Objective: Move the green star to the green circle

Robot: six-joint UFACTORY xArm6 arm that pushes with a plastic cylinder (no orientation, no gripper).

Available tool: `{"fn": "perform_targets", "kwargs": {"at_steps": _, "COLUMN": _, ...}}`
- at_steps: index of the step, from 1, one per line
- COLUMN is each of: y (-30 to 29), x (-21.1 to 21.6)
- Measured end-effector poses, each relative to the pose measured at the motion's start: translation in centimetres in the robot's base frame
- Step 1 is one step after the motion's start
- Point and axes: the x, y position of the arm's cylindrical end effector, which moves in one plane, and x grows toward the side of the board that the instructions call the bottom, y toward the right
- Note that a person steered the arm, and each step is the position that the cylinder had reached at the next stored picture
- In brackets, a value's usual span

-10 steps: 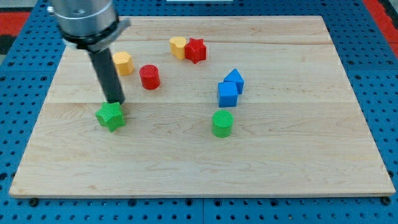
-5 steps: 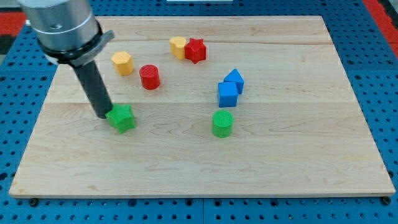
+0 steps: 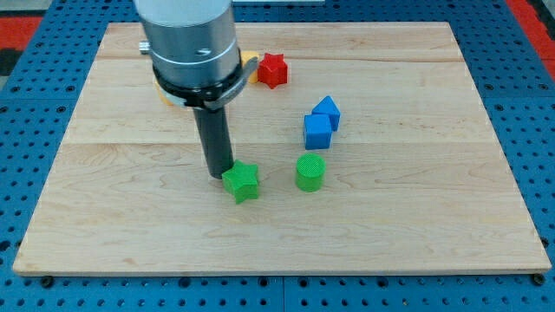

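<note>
**Tip against the star, circle close by**

On the pale wooden board (image 3: 416, 217), a little below its middle, the small green star-shaped block (image 3: 241, 182) lies flat, with my tip (image 3: 218, 176) pressed against its upper-left edge, on the view's left side of it. There is no gripper on this arm, so nothing opens or closes: the straight dark rod (image 3: 213, 139) simply comes down from the grey cylindrical arm housing (image 3: 189, 43) and meets the board beside the star.

The green round cylinder block (image 3: 310, 172) stands to the view's right of the star, near it but apart, with a strip of bare wood between them. The two sit at nearly the same height in the view.

Above the green circle, toward the view's top, two blue blocks touch each other: a blue cube (image 3: 317, 132) and, just behind it to the right, a blue block with a peaked top (image 3: 328, 110). Farther up, a red star-shaped block (image 3: 272, 69) lies near the arm housing. Yellow block edges (image 3: 250, 59) peek out from behind the housing on both sides; their shapes are hidden. The board rests on a blue perforated table (image 3: 35, 130).
</note>
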Motion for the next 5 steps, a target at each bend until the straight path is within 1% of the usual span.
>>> {"fn": "perform_targets", "kwargs": {"at_steps": 2, "y": 0.0, "x": 3.6}}
{"fn": "perform_targets", "kwargs": {"at_steps": 3, "y": 0.7, "x": 4.1}}
{"fn": "perform_targets", "kwargs": {"at_steps": 5, "y": 5.0, "x": 4.1}}
